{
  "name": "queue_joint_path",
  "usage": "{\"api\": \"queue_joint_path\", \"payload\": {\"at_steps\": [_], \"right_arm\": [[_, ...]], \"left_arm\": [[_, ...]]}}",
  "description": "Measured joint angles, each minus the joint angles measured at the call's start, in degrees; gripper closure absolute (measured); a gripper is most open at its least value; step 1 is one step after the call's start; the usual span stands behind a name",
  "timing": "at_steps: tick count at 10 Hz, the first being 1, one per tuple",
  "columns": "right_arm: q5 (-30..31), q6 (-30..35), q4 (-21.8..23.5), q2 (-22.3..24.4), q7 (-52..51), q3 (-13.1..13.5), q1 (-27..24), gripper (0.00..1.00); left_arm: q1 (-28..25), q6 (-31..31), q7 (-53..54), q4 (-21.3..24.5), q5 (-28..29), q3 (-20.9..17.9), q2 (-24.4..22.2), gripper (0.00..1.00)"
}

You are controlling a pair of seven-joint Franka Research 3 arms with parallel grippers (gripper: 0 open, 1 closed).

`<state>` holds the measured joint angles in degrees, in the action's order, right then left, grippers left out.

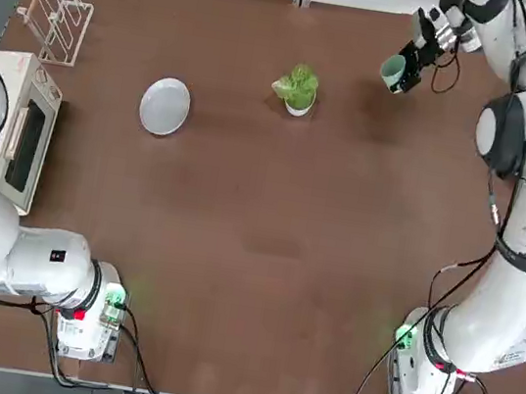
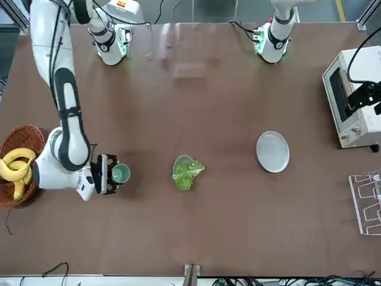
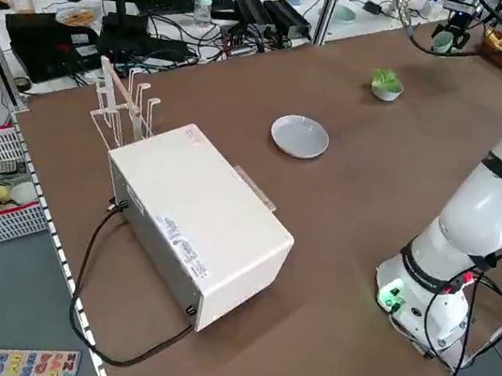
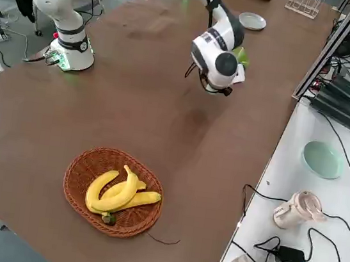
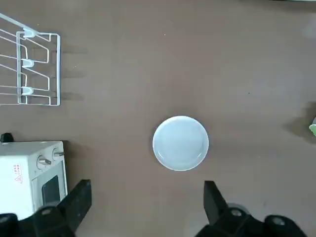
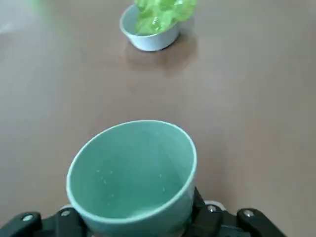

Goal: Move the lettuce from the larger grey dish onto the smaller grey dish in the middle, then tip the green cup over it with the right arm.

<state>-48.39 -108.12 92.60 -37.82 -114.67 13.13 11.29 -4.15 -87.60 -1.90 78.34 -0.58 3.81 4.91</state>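
From overhead, my right pincer was clamped on the pale mint-green cylindrical cup, tipped on its side with its mouth toward the small pale grey bowl. That bowl sat mid-surface, well apart from the cup, with the crinkled bright green lettuce in it. The flat pale grey plate lay bare further left.

From the front, the cup was level with the bowl and lettuce, brown surface between them.

My left wrist camera showed my left pincer spread wide, high above the plate.

My right wrist camera looked into the cup, the bowl and lettuce lying beyond its rim.
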Motion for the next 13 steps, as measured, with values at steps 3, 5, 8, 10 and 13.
{"api": "queue_joint_path", "payload": {"at_steps": [3,5,8,10,13], "right_arm": [[0.04,1.14,7.52,3.42,-14.74,-9.10,-14.55,0.32],[0.04,3.93,9.90,4.20,-23.28,-11.69,-20.76,0.32],[0.10,7.44,13.27,4.28,-32.82,-16.38,-31.03,0.32],[0.78,8.19,15.64,4.22,-36.30,-16.80,-35.24,0.32],[2.87,7.84,18.04,2.15,-38.19,-16.82,-39.17,0.32]], "left_arm": [[-0.02,-0.09,0.03,-0.01,0.00,0.00,0.00,0.00],[-0.05,-0.12,0.04,-0.01,0.00,-0.01,0.00,0.00],[-0.14,-0.15,0.04,-0.02,0.00,-0.01,0.00,0.00],[-0.15,-0.17,0.04,-0.02,0.00,-0.01,0.00,0.00],[-0.16,-0.19,0.04,-0.02,0.00,-0.01,0.00,0.00]]}}
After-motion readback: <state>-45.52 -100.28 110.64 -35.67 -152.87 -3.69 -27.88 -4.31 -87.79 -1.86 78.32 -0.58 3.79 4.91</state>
